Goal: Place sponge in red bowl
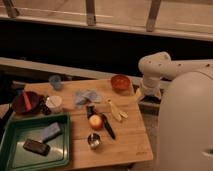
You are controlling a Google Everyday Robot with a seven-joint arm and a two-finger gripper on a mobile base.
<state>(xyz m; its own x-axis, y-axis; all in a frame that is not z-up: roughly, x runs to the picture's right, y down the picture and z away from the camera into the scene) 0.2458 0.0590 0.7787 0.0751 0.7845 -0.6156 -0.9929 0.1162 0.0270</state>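
The sponge (50, 131), a pale blue-grey block, lies in the green tray (15, 129) at the table's front left. The red bowl (120, 82) stands upright near the far right edge of the wooden table. My gripper (141, 94) hangs from the white arm (159, 66) at the table's right edge, just right of the red bowl and far from the sponge. Nothing shows in it.
A dark block (36, 146) also lies in the tray. On the table are a dark red dish (26, 102), a white cup (53, 103), a blue cup (55, 81), a blue cloth (86, 96), an orange fruit (95, 121), a metal cup (93, 140), a black utensil (108, 128) and a yellow peel (116, 110).
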